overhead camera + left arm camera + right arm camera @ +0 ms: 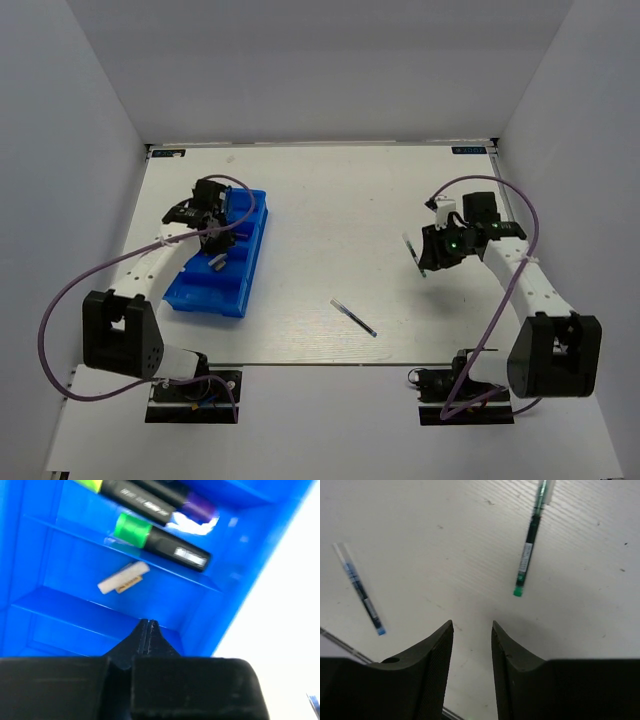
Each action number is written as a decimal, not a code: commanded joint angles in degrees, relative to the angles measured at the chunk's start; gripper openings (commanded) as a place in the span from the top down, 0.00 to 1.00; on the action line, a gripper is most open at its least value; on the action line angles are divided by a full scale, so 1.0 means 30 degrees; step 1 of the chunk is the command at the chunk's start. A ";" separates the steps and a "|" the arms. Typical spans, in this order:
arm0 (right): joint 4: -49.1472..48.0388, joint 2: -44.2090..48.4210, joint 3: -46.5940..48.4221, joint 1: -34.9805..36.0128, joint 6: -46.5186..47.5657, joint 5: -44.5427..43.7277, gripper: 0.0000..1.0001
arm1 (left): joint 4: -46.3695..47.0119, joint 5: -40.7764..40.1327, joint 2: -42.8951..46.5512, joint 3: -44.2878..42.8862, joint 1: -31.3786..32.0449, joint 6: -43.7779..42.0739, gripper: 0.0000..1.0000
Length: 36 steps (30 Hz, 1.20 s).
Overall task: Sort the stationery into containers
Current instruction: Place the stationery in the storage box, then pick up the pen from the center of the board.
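The long blue tray (245, 270) lies at the left. My left gripper (214, 246) hovers over it, shut and empty (148, 623). In the left wrist view the tray (75, 615) holds black highlighters with a green cap (132, 528), a purple cap (200, 507) and a yellow cap (90, 484), and a white-beige eraser (123, 577) in the compartment below them. My right gripper (431, 262) is open and empty (472, 625) above the bare table. A green-tipped pen (529, 550) lies just ahead of it, and a thin blue pen (362, 592) lies to its left. No teal jar shows.
The blue pen (353, 317) lies near the table's front edge at the centre. The green-tipped pen (412, 252) lies beside my right gripper. White walls enclose the table on three sides.
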<state>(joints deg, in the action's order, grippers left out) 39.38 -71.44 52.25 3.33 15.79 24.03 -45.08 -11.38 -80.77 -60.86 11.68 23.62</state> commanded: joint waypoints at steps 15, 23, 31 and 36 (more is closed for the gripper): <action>-0.0382 -1.1429 0.8391 0.2315 0.0362 -0.6869 0.62 | -0.0706 0.0456 0.3927 0.1009 1.1155 0.2115 0.27; -0.0263 -1.2221 0.8102 0.3049 -0.0019 -0.6838 0.62 | -0.0619 -0.0602 0.4187 0.1740 1.3010 0.3466 0.26; 0.0116 -1.3187 0.7399 0.3196 0.0184 -0.7541 0.63 | -0.1114 -0.1012 0.6386 0.2679 1.3010 0.3495 0.26; 0.0148 -1.3365 0.6959 0.3254 0.0156 -0.7805 0.67 | -0.1614 -0.1247 0.7529 0.2592 1.3039 0.3436 0.25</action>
<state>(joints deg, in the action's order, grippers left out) 38.15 -110.52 75.00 12.86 16.53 1.58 -48.82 -13.50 -60.36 -52.84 50.48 33.54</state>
